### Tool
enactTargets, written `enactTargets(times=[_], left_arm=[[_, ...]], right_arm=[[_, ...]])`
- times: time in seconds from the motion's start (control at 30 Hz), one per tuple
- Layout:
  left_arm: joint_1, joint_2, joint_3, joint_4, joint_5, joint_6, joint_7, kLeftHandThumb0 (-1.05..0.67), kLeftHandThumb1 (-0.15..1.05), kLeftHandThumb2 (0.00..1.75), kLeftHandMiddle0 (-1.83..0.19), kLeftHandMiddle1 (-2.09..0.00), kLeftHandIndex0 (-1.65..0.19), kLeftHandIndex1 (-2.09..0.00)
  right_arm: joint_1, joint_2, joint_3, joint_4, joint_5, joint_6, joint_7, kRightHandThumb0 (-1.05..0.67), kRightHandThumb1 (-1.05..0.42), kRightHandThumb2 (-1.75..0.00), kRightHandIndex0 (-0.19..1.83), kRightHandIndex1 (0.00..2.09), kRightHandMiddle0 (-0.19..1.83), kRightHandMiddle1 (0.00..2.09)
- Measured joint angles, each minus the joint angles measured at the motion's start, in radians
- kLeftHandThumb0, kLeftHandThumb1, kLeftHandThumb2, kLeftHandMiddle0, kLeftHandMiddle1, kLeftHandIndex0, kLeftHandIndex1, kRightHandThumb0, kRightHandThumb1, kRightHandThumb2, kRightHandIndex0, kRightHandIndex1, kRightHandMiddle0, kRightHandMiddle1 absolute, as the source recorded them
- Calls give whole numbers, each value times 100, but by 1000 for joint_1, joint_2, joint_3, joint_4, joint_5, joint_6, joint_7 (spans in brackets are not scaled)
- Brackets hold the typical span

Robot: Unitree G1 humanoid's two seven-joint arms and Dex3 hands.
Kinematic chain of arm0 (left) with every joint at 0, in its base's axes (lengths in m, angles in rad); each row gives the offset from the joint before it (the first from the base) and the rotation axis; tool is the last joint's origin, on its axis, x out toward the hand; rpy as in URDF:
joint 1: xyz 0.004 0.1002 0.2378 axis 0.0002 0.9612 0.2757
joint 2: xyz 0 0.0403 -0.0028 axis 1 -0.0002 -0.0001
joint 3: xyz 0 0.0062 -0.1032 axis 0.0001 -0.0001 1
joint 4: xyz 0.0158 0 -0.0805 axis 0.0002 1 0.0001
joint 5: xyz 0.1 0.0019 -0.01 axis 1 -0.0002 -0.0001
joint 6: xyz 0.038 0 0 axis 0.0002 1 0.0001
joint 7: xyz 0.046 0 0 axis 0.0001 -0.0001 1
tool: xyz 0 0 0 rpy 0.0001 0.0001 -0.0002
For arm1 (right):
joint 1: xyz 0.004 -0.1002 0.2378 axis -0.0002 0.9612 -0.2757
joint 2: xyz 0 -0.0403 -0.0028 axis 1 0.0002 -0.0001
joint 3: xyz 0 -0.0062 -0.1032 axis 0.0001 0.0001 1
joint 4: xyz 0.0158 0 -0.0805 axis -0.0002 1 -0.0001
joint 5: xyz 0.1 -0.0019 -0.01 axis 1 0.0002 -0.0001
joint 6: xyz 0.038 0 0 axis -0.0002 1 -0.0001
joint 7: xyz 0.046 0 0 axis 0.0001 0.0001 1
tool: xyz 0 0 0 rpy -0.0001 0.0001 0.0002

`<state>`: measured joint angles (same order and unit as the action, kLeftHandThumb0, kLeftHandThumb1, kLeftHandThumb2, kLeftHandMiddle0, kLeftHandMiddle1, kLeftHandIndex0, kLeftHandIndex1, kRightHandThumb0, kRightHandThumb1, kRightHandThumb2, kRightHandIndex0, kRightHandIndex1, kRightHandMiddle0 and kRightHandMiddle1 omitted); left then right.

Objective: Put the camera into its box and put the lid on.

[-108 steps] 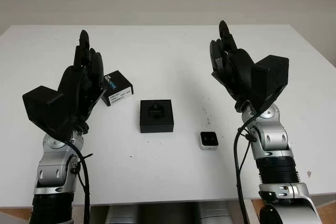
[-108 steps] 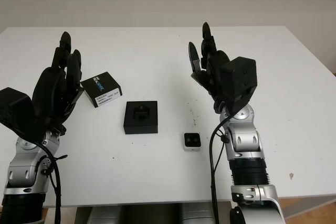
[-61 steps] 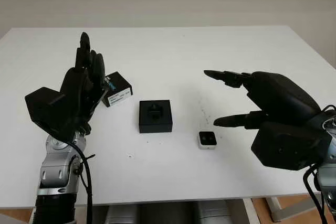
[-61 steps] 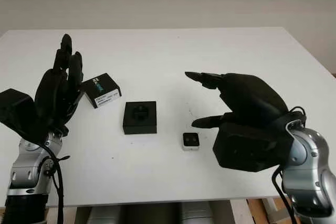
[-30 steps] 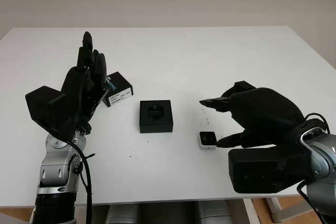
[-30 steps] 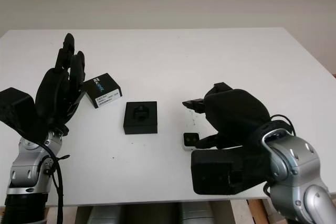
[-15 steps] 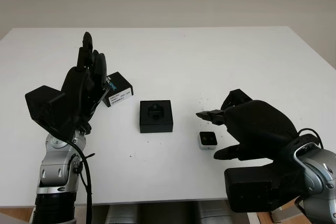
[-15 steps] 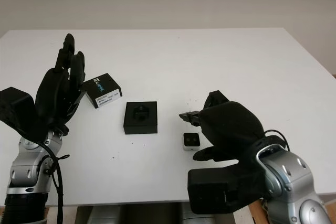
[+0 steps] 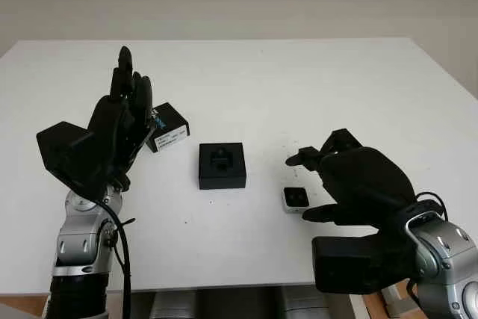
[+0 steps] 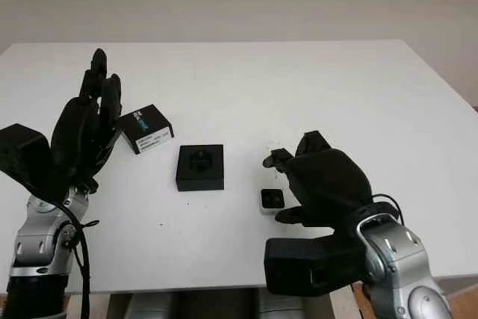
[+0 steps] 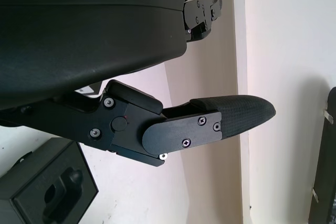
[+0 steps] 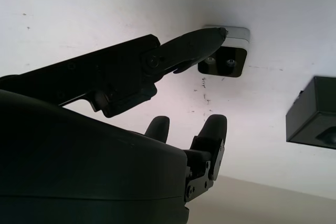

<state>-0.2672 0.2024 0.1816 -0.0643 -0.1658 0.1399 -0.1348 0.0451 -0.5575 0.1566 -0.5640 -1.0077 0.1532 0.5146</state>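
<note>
A white bench (image 9: pixel 246 72) carries three small things. In the middle sits the open black box (image 9: pixel 222 165), its moulded recess facing up and vacant. To its right, near but apart, lies the camera (image 9: pixel 296 197), a small pale block with a dark face showing two lenses. Toward the left, close beside the box, lies the black lid (image 9: pixel 169 126) with a white label.

The right hand (image 9: pixel 351 181) has come down from an upright pose a few seconds ago and now crowds the camera. Its fingers (image 12: pixel 197 43) are partly curled around the block: one fingertip touches or nearly touches the camera's edge (the wrist view does not settle which), while the others hang just beyond it. Nothing is pinched yet, and the camera has not shifted.

The left hand (image 9: pixel 119 121) stays raised beside the lid, open, holding nothing.

So the task is at its opening step, a grasp not yet made; the boxing and lidding remain undone.
</note>
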Motion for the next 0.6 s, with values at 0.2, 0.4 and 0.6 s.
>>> enactTargets(times=[0.2,0.4,0.6], left_arm=[[0,2,-1,0,3,0,-6,-79,105,62,19,0,19,0],[0,2,-1,0,6,0,-7,-79,105,62,19,0,19,0],[0,2,-1,0,6,0,0,-79,105,61,19,0,19,0]], right_arm=[[1,8,5,35,-31,-13,-32,-58,-100,-6,-19,149,-6,115],[1,8,23,53,-69,-21,-33,-59,-101,-6,-19,150,-12,127],[2,9,23,54,-62,-26,-21,-58,-101,-5,-19,149,-19,139]])
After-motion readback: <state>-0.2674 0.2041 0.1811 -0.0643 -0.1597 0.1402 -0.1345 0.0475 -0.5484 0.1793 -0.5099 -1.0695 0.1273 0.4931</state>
